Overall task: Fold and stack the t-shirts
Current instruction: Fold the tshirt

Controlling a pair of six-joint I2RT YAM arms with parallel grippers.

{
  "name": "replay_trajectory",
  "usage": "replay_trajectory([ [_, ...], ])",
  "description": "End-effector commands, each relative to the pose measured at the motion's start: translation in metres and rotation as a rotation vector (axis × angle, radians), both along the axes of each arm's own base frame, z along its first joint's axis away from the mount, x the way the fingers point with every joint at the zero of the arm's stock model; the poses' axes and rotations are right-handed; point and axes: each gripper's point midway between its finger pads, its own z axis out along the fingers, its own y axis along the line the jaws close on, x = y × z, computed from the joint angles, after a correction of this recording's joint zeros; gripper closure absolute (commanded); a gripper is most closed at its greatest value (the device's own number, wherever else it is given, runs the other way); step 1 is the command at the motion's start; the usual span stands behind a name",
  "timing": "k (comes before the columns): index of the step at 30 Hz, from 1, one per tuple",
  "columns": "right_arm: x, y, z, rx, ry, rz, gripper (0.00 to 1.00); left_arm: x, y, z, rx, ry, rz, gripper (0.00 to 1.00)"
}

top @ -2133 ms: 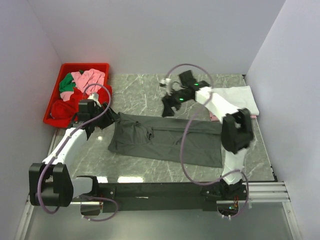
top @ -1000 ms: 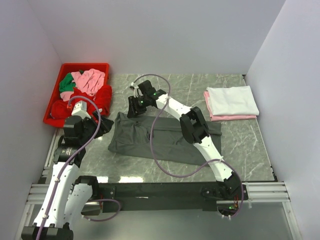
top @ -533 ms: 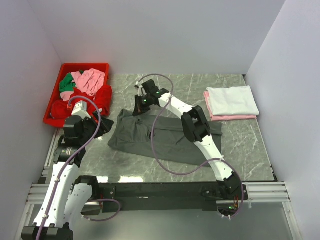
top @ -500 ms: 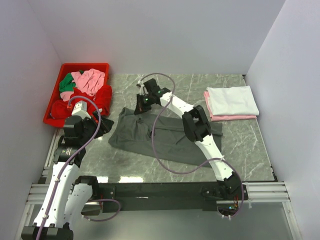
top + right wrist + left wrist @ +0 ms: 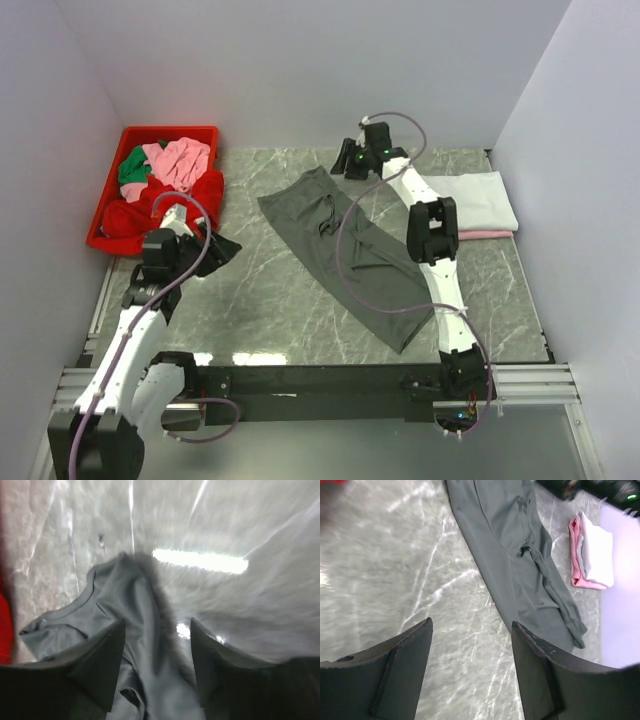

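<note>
The large dark grey t-shirt (image 5: pixel 350 245) lies spread diagonally on the marble table, collar end at the back. My right gripper (image 5: pixel 346 163) hovers open just beyond that back end; in the right wrist view its jaws (image 5: pixel 157 621) stand wide apart over the grey cloth (image 5: pixel 130 605), holding nothing. My left gripper (image 5: pixel 220 250) is open and empty over bare marble left of the shirt. In the left wrist view (image 5: pixel 472 622) the grey shirt (image 5: pixel 510 545) lies ahead. A folded white shirt (image 5: pixel 482 196) sits on a folded pink one (image 5: pixel 480 235) at the right.
A red plastic bin (image 5: pixel 168 130) at the back left holds crumpled pink (image 5: pixel 180 158), green (image 5: pixel 132 168) and red (image 5: pixel 197 192) shirts. The folded stack also shows in the left wrist view (image 5: pixel 592 555). White walls close in the table on three sides.
The grey shirt has swung from lying crosswise to lying diagonally, its left end pulled toward the back. My right gripper moved from the shirt's left end to the back centre. The left arm shifted slightly.
</note>
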Motion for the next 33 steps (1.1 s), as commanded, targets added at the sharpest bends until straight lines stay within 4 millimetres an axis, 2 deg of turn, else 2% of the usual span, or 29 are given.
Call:
replay_trajectory([
  [1,0.022,-0.005,0.124,0.017,-0.294,0.048,0.36,0.020,-0.018,0.011,-0.123,-0.054,-0.047,0.30],
  [2,0.017,-0.005,0.132,0.017,-0.322,0.105,0.31,0.029,-0.022,0.000,-0.152,0.004,-0.048,0.30],
  [3,0.011,-0.008,0.156,0.029,-0.369,0.150,0.26,0.034,-0.026,-0.004,-0.167,0.031,-0.061,0.30],
  [4,0.002,-0.009,0.151,0.032,-0.359,0.201,0.15,0.041,-0.028,-0.008,-0.173,0.055,-0.060,0.31],
  [5,-0.012,-0.011,0.179,0.036,-0.429,0.284,0.11,0.057,-0.031,-0.016,-0.174,0.089,-0.055,0.31],
  [6,-0.027,-0.011,0.167,0.028,-0.404,0.335,0.05,0.068,-0.031,-0.022,-0.155,0.103,-0.032,0.32],
  [7,-0.039,-0.011,0.172,0.017,-0.428,0.390,0.04,0.075,-0.038,-0.028,-0.141,0.127,-0.033,0.32],
  [8,-0.056,-0.014,0.202,-0.026,-0.503,0.429,0.04,0.093,-0.042,-0.039,-0.125,0.172,-0.013,0.32],
  [9,-0.075,-0.018,0.180,-0.068,-0.478,0.483,0.04,0.101,-0.048,-0.048,-0.099,0.198,0.005,0.32],
  [10,-0.086,-0.022,0.182,-0.112,-0.498,0.500,0.04,0.110,-0.053,-0.055,-0.094,0.223,0.020,0.33],
  [11,-0.099,-0.030,0.219,-0.207,-0.626,0.497,0.04,0.128,-0.060,-0.066,-0.084,0.252,0.029,0.35],
  [12,-0.117,-0.040,0.189,-0.264,-0.583,0.499,0.04,0.136,-0.064,-0.072,-0.080,0.266,0.038,0.36],
  [13,-0.126,-0.049,0.191,-0.315,-0.614,0.481,0.04,0.144,-0.066,-0.078,-0.071,0.276,0.066,0.36],
  [14,-0.144,-0.061,0.229,-0.367,-0.729,0.450,0.04,0.156,-0.069,-0.087,-0.063,0.293,0.077,0.37],
  [15,-0.151,-0.074,0.207,-0.414,-0.744,0.398,0.04,0.164,-0.068,-0.091,-0.054,0.294,0.095,0.41],
  [16,-0.158,-0.085,0.213,-0.433,-0.785,0.349,0.04,0.169,-0.061,-0.101,-0.026,0.328,0.144,0.42],
  [17,-0.172,-0.097,0.238,-0.425,-0.850,0.260,0.04,0.183,-0.061,-0.108,-0.009,0.348,0.163,0.42],
  [18,-0.179,-0.107,0.222,-0.430,-0.843,0.215,0.00,0.181,-0.057,-0.119,0.022,0.398,0.180,0.43],
  [19,-0.189,-0.107,0.221,-0.389,-0.842,0.260,0.00,0.185,-0.056,-0.125,0.040,0.416,0.188,0.43],
  [20,-0.209,-0.106,0.203,-0.378,-0.765,0.356,0.02,0.194,-0.055,-0.132,0.058,0.429,0.198,0.44],
  [21,-0.218,-0.103,0.204,-0.359,-0.746,0.405,0.12,0.194,-0.053,-0.138,0.075,0.449,0.201,0.44],
  [22,-0.229,-0.100,0.200,-0.313,-0.727,0.466,0.14,0.195,-0.052,-0.141,0.091,0.457,0.197,0.47],
  [23,-0.242,-0.100,0.202,-0.304,-0.731,0.497,0.14,0.201,-0.053,-0.146,0.099,0.461,0.194,0.56],
  [24,-0.253,-0.099,0.190,-0.287,-0.713,0.525,0.14,0.202,-0.051,-0.150,0.108,0.476,0.193,0.58],
  [26,-0.268,-0.097,0.197,-0.277,-0.752,0.550,0.14,0.214,-0.046,-0.154,0.138,0.472,0.208,0.66],
  [28,-0.281,-0.098,0.194,-0.276,-0.740,0.573,0.14,0.222,-0.042,-0.155,0.154,0.474,0.216,0.85],
  [29,-0.282,-0.099,0.197,-0.281,-0.753,0.572,0.14,0.224,-0.040,-0.154,0.158,0.474,0.215,0.85],
  [30,-0.286,-0.101,0.193,-0.284,-0.734,0.574,0.14,0.227,-0.034,-0.154,0.171,0.472,0.230,0.92],
  [33,-0.297,-0.102,0.185,-0.308,-0.728,0.633,0.15,0.243,-0.020,-0.147,0.201,0.463,0.246,0.94],
])
